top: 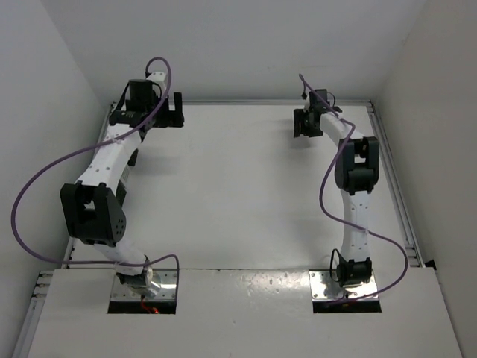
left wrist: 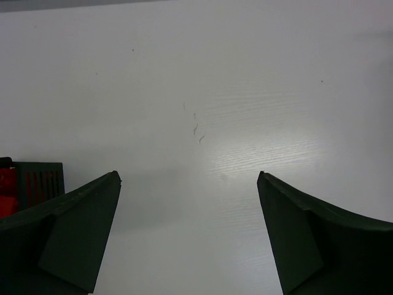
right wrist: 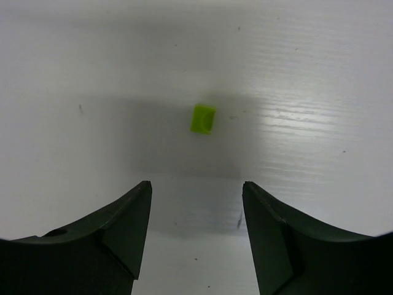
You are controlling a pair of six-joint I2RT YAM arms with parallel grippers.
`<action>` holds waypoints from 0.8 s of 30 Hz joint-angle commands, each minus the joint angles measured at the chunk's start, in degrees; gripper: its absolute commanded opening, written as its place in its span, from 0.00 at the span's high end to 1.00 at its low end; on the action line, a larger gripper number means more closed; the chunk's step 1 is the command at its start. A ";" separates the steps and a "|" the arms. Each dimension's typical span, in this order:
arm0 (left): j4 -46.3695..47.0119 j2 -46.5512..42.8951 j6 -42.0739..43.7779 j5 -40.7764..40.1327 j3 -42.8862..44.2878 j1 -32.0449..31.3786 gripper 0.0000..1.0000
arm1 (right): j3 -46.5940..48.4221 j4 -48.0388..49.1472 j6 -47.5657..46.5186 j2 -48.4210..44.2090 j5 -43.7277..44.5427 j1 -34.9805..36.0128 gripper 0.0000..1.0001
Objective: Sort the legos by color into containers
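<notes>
A yellow-green lego (right wrist: 203, 118) lies on the white table just ahead of my right gripper (right wrist: 196, 187), which is open and empty above it. In the top view the right gripper (top: 306, 124) hangs at the far right of the table and hides that brick. My left gripper (left wrist: 189, 177) is open and empty over bare table; in the top view it (top: 173, 112) is at the far left. A black slatted container (left wrist: 43, 181) shows at the left edge of the left wrist view, beside the left finger, with something red (left wrist: 7, 192) inside. Other containers show partly beside my left arm in the top view; the other legos are out of view.
White walls close in the table at the back and both sides. A raised rail (top: 389, 153) runs along the right edge. Purple cables (top: 45, 175) loop off both arms.
</notes>
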 commanded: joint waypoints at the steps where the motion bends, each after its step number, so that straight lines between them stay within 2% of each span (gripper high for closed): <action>1: 2.05 -4.96 -1.08 0.82 0.23 0.43 0.00 | 1.89 4.86 2.26 0.03 3.74 -0.19 0.38; 9: 1.52 -5.48 -2.22 1.96 -0.82 0.95 0.00 | 7.86 2.39 2.26 6.27 2.60 -0.19 0.44; 16: 1.00 -6.01 -2.23 2.49 -1.35 1.48 0.00 | 11.30 2.31 2.26 9.00 4.53 -0.19 0.53; 20: 1.00 -6.01 -2.23 3.02 -1.35 1.48 0.00 | 13.93 1.16 1.73 10.49 4.53 -0.19 0.66; 22: 1.00 -6.01 -2.23 3.02 -1.35 1.48 0.00 | 11.75 1.69 1.21 9.62 4.53 -0.19 0.72; 23: 1.00 -6.01 -2.23 3.02 -1.35 1.48 0.00 | 10.61 2.21 0.60 9.09 4.53 -0.19 0.80; 24: 1.00 -6.01 -2.23 3.02 -1.87 1.48 0.00 | 8.51 2.92 0.59 8.48 4.53 -0.19 0.83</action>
